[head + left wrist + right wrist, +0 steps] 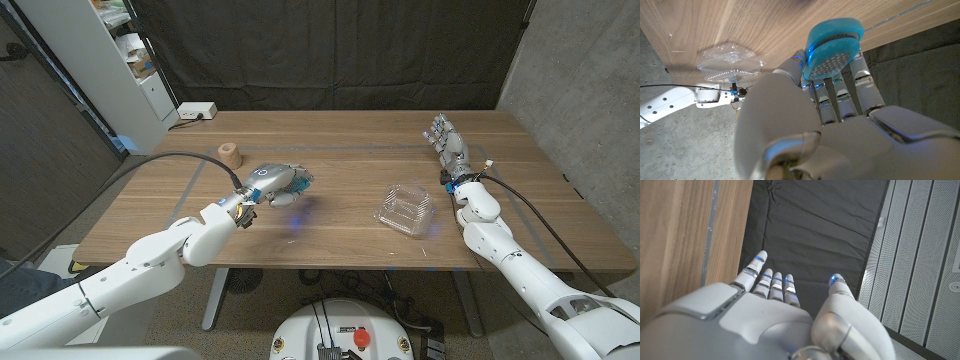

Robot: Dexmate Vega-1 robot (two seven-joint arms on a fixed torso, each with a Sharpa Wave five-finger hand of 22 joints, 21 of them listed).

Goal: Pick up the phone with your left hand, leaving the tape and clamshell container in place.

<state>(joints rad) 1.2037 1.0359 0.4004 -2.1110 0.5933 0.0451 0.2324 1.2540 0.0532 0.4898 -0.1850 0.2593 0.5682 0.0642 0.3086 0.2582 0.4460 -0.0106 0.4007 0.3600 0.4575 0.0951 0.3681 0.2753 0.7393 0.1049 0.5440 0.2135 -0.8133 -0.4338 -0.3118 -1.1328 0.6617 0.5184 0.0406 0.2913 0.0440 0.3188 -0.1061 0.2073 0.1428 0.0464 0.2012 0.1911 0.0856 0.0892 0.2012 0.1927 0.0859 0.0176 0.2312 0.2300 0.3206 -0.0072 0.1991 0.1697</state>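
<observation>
Phone (832, 47) gripped in left hand (272, 182), fingers closed round it. Clamshell container (406, 209) lies apart at three o'clock; tape (230, 154) at ten. Right hand (449, 148) spread, holding nothing.

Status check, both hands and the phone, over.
Left hand grips the phone, off the table. Right hand open, idle. Container and tape untouched.

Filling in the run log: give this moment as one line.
left hand: holds phone above table | right hand: open, idle | tape, container: on table
</observation>
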